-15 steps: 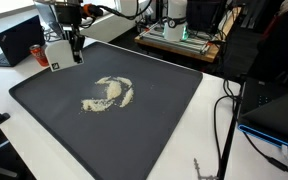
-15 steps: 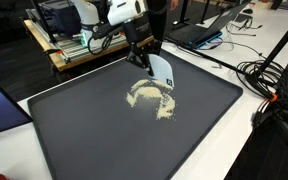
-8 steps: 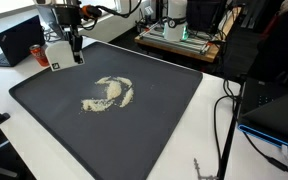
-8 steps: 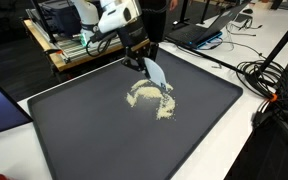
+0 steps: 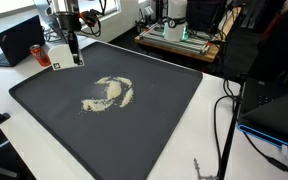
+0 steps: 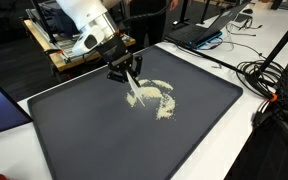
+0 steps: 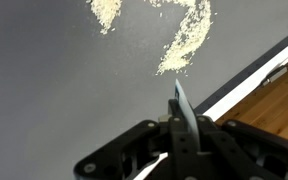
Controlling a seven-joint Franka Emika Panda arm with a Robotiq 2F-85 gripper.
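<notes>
No legible text — card (image 5: pixel 56 55) mark maybe label.

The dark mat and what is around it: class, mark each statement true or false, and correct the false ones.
1. The pincer is shut on a white card. True.
2. Pale crumbs lie in a curved patch on the dark mat. True.
3. The crumbs have spilled off the mat onto the white table. False: in both exterior views they all lie well inside the mat.
4. The laptop stands open on the mat. False: it stands on the white table, beyond the mat's edge.
5. In the wrist view the card is buried in the crumbs. False: bare mat shows between the card's tip and the nearest crumbs.
</notes>
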